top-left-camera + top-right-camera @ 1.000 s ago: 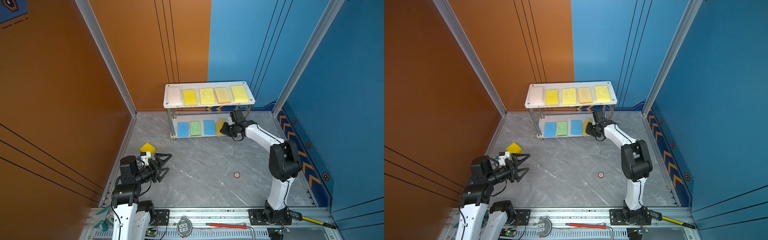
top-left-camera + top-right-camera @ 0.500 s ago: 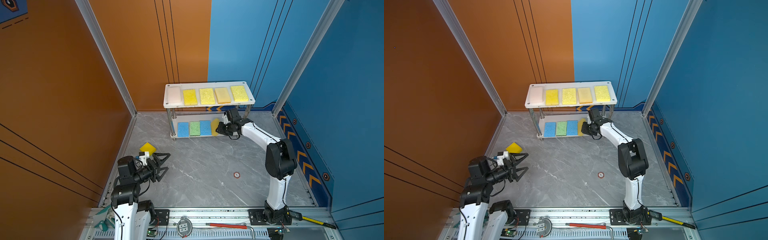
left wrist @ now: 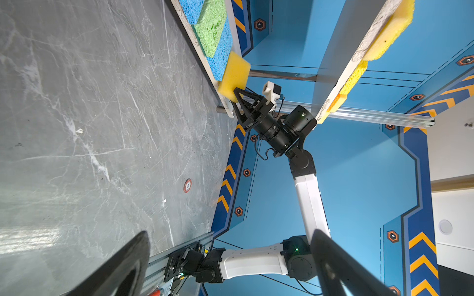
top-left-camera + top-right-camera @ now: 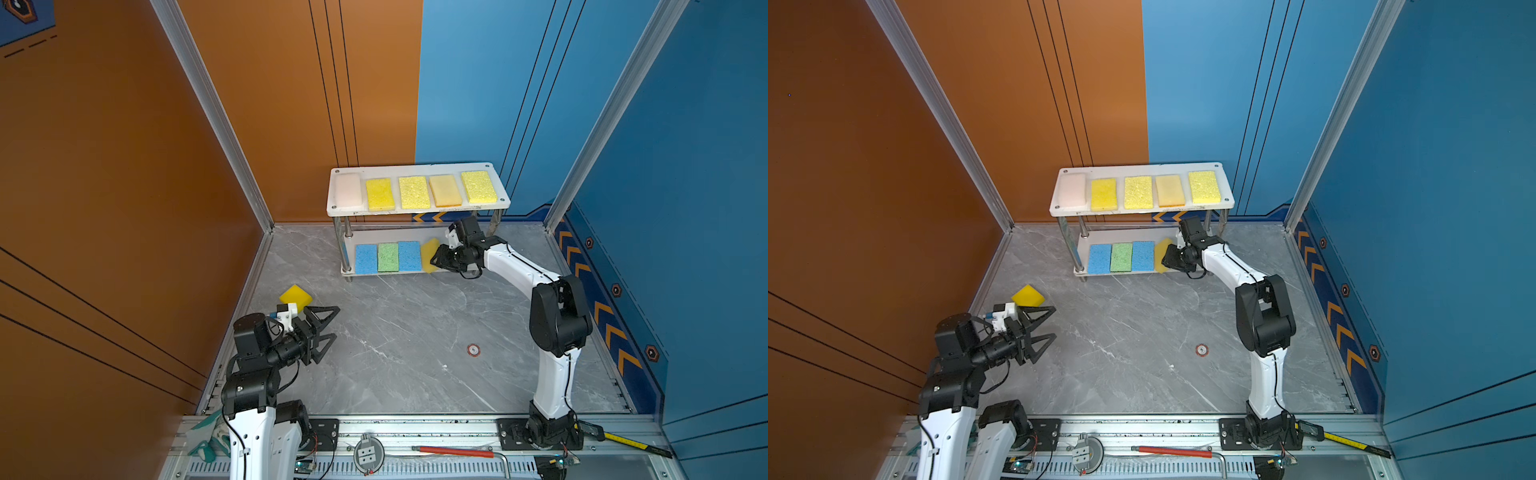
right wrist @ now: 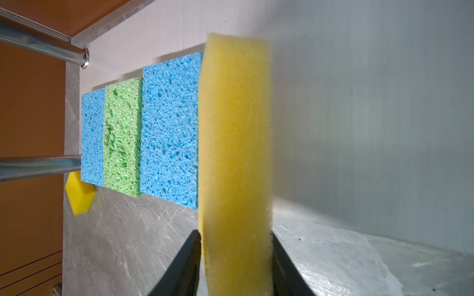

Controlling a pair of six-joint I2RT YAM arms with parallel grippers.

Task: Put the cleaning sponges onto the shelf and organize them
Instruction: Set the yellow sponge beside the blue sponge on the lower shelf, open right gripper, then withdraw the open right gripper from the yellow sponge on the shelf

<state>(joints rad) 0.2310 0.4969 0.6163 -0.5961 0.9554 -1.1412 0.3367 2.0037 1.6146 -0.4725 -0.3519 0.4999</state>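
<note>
The shelf (image 4: 415, 211) stands against the back wall. On its top board lie a pale sponge (image 4: 348, 190) and several yellow or orange ones. Its lower board carries a blue sponge (image 4: 366, 259), a green one (image 4: 388, 257) and a second blue one (image 4: 409, 255). My right gripper (image 4: 436, 259) is easing open around a yellow sponge (image 5: 233, 133). That sponge stands on edge at the lower board's right part, right beside the second blue sponge. Another yellow sponge (image 4: 295, 296) lies on the floor at the left. My left gripper (image 4: 332, 322) hovers open and empty just in front of it.
A green-and-white glove (image 4: 208, 436) lies by the left arm's base. A red-handled tool (image 4: 453, 451) rests on the front rail, a yellow-and-black tool (image 4: 623, 440) at the far right. A small round marker (image 4: 473, 350) sits on the grey floor.
My right gripper has pushed the yellow sponge leftward along the lower board, and the second blue sponge with it, up to the green one. The left arm has hardly moved.
</note>
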